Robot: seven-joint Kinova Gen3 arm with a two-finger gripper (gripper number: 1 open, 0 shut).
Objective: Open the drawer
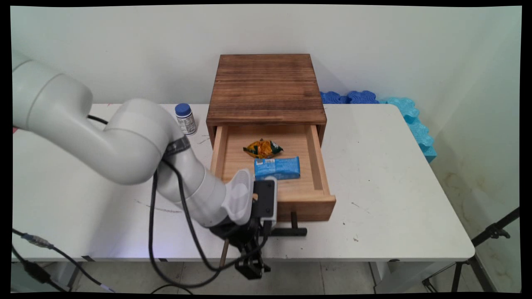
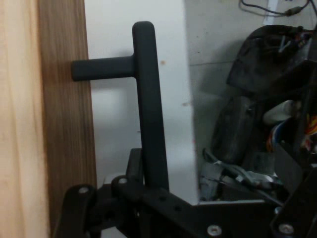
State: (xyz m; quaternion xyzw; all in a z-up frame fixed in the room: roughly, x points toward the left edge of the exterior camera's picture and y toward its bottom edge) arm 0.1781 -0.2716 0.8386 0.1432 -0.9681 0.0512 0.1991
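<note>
No readable text anywhere; the small white bottle with blue cap (image 1: 185,118), left of the wooden drawer box, has a label with dark print, too small to make out; the blue snack packet (image 1: 277,167) in the open drawer carries a white patch and some marks at its left end, illegible; the orange and green wrapper (image 1: 262,148) just behind it has printed graphics, no letters legible; hand view has no lettering on the black drawer handle (image 2: 148,104) or the wood front
</note>
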